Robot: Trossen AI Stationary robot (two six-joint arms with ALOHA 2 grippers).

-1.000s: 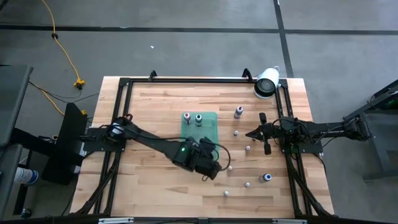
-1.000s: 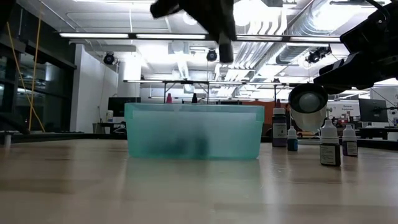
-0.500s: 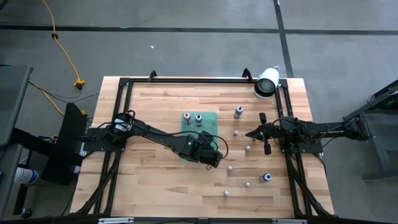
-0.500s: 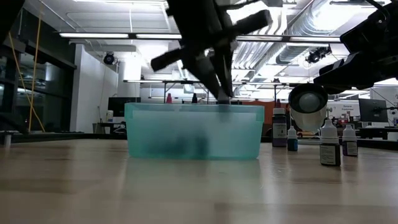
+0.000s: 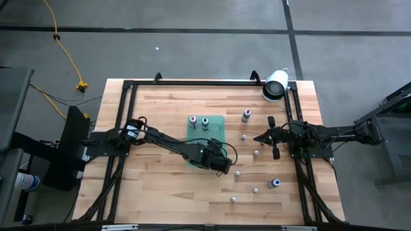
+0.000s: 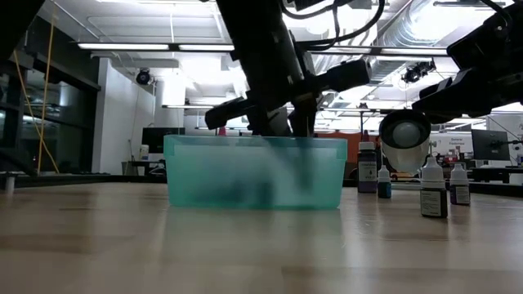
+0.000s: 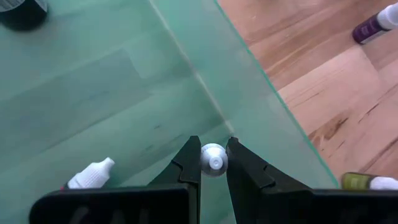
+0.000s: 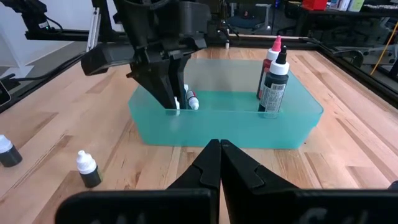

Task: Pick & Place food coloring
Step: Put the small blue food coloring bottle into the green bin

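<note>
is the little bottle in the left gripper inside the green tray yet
Yes. The left gripper is shut on a small white-capped bottle and reaches down inside the green tray, near one wall; the bottle is not yet released.

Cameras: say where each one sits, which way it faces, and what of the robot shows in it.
High: overhead, straight down; both arms, green tray.
Low: table height, level; tray wall, left arm dipping in.
Left wrist: looks into tray; left gripper pinching a small bottle.
Right wrist: faces tray; shut right gripper.
All four share the tray.
</note>
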